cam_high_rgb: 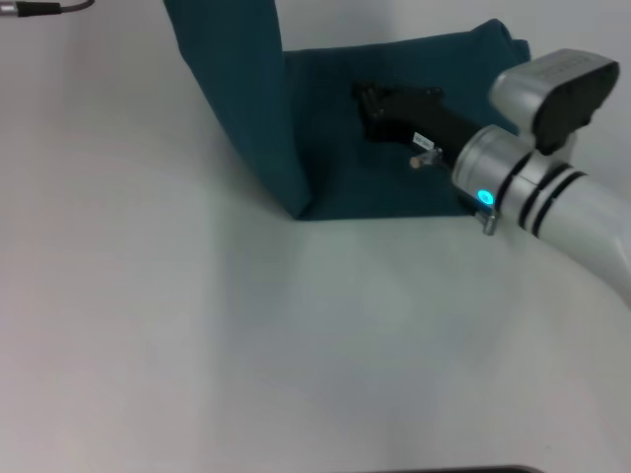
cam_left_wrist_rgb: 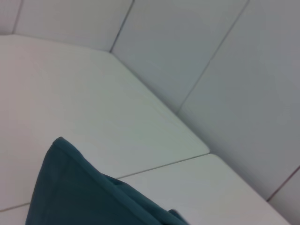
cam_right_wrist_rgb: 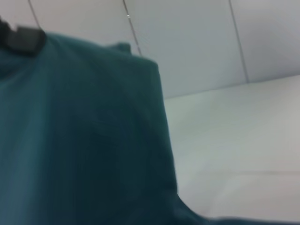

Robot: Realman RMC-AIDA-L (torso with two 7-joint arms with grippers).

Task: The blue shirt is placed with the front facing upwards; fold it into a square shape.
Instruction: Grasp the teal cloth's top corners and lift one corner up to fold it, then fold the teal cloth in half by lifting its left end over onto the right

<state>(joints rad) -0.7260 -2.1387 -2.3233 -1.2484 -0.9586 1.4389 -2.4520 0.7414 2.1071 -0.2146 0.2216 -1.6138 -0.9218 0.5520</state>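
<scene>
The white counter [cam_high_rgb: 197, 335] filled the head view, bare across its near half. The shirt [cam_high_rgb: 394, 177] sat toward one o'clock: part lay flat on the counter, and along the flat part's nine o'clock edge a broad panel rose steeply and ran out at twelve o'clock. No lettering or collar showed in any view. The right arm [cam_high_rgb: 552, 187] came in from three o'clock and reached across the flat part, its black right gripper [cam_high_rgb: 380, 103] low over the cloth near the middle; whether its jaws were wide, narrow or pinching cloth could not be told. The right wrist view showed the raised cloth close up, with a small black part [cam_right_wrist_rgb: 21, 37] at its upper edge. The left wrist view showed a corner of the shirt [cam_left_wrist_rgb: 89, 192] above the counter; the left gripper and its jaws did not show.
</scene>
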